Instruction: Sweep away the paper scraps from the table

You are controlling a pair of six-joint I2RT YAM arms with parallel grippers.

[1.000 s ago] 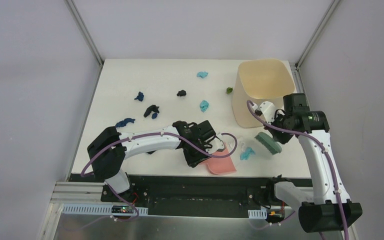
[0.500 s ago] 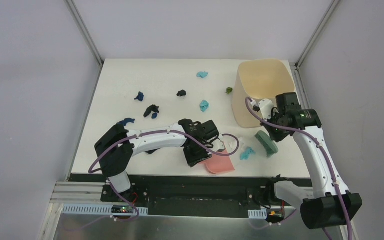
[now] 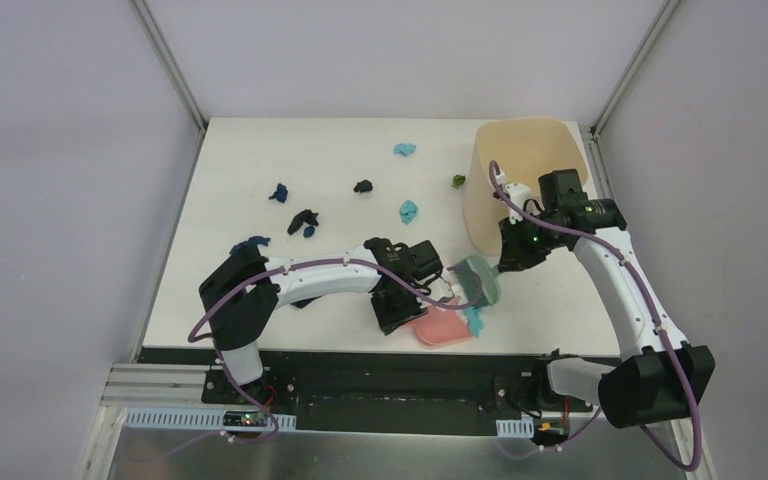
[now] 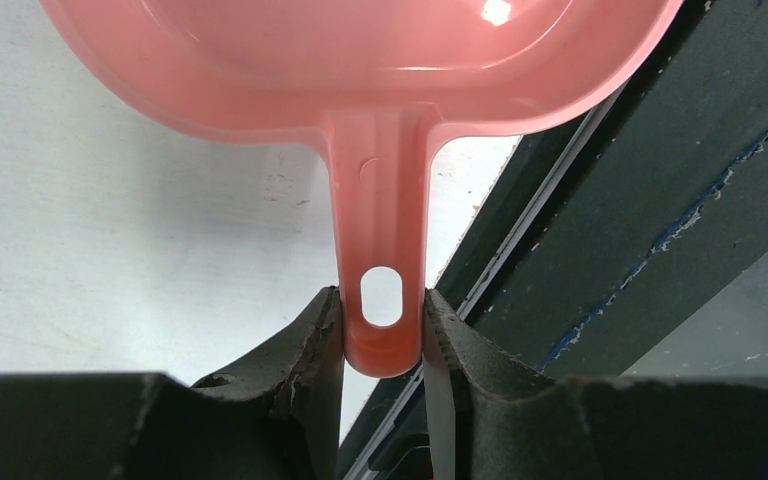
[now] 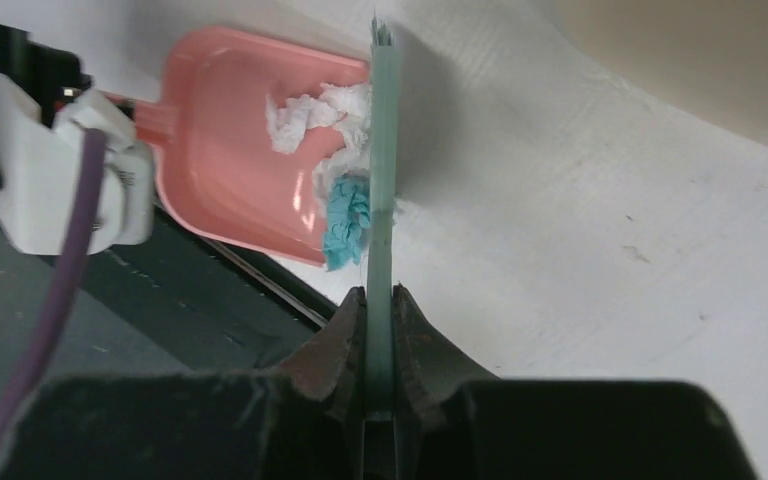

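Note:
My left gripper is shut on the handle of the pink dustpan, which lies at the table's near edge. My right gripper is shut on the teal brush, which stands at the dustpan's mouth. A light teal scrap sits at the pan's lip against the brush, and a white crumpled piece lies inside the pan. More paper scraps lie further back: teal, black, olive, dark blue, black and blue.
A tall beige bin stands at the back right, just behind the right arm. The table's near edge and a dark rail run right under the dustpan. Grey frame posts rise at the far corners.
The right arm has swept the brush left, from beside the bin to the dustpan's mouth, pushing the teal scrap along to the pan. The left gripper has kept the dustpan in place.

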